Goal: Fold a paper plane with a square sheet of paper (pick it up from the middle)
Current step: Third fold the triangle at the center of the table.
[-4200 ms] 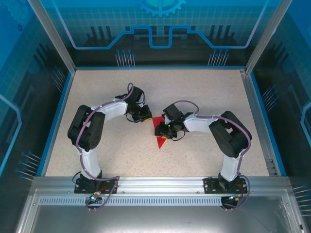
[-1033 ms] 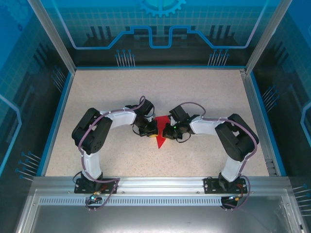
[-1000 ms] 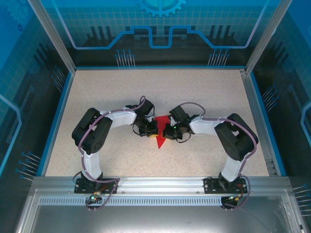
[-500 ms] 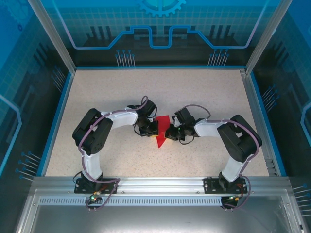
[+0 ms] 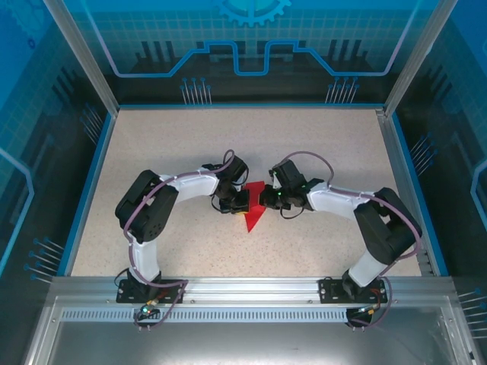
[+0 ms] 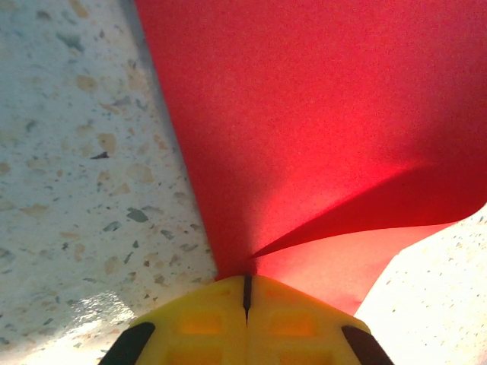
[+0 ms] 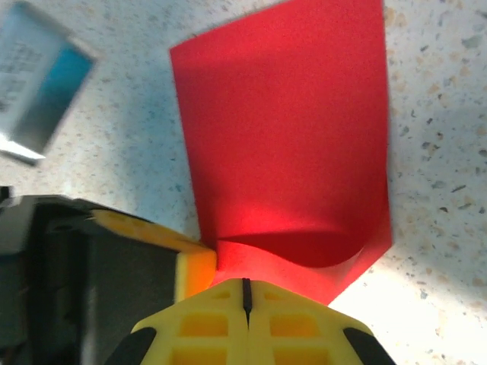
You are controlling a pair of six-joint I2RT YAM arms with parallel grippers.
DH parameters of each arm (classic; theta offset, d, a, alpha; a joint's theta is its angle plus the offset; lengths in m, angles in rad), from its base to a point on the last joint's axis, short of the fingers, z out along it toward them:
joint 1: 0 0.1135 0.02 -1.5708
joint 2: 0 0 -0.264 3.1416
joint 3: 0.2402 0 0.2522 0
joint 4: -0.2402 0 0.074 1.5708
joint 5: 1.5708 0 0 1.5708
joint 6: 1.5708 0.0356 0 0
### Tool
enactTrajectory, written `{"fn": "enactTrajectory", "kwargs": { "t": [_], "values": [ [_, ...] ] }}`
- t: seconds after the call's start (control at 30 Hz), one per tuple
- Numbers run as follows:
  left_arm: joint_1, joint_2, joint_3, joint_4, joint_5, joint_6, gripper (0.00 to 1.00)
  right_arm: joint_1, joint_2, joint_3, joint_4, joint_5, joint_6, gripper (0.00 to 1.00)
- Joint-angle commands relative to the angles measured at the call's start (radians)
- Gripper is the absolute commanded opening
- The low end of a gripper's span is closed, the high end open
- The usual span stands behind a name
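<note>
The red square sheet of paper lies mid-table, folded into a shape whose point faces the near edge. My left gripper meets it from the left and my right gripper from the right, almost touching each other. In the left wrist view the yellow jaws of the left gripper are shut on the sheet's edge, where a raised flap starts. In the right wrist view the right gripper is shut on nothing above the sheet, which bulges upward there. A yellow fingertip of the left gripper sits beside it.
The speckled tabletop has free room on every side of the paper. Blue transparent walls and metal posts enclose it. An aluminium rail with both arm bases runs along the near edge.
The right arm has swung its elbow out to the right and its gripper has shifted slightly toward the back. The paper's upper part now stands up more. The left gripper has moved down and toward the near edge.
</note>
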Motion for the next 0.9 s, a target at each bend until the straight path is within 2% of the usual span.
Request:
{"fn": "enactTrajectory", "kwargs": {
  "t": [0.0, 0.33, 0.6, 0.77, 0.87],
  "values": [
    [-0.004, 0.091, -0.043, -0.104, -0.145, 0.019, 0.00, 0.016, 0.076, 0.037, -0.001, -0.023, -0.012, 0.05],
    [-0.005, 0.095, -0.047, -0.123, -0.171, 0.027, 0.00, -0.051, 0.134, 0.007, 0.037, -0.032, -0.010, 0.05],
    [-0.006, 0.095, -0.049, -0.123, -0.172, 0.035, 0.00, -0.135, 0.103, -0.019, -0.014, 0.036, -0.021, 0.04],
    [-0.006, 0.095, -0.047, -0.119, -0.168, 0.034, 0.00, -0.073, -0.035, -0.004, -0.066, 0.099, -0.044, 0.05],
    [-0.006, 0.095, -0.044, -0.118, -0.167, 0.031, 0.00, -0.026, -0.069, -0.006, -0.056, 0.081, -0.035, 0.05]
  ]
}}
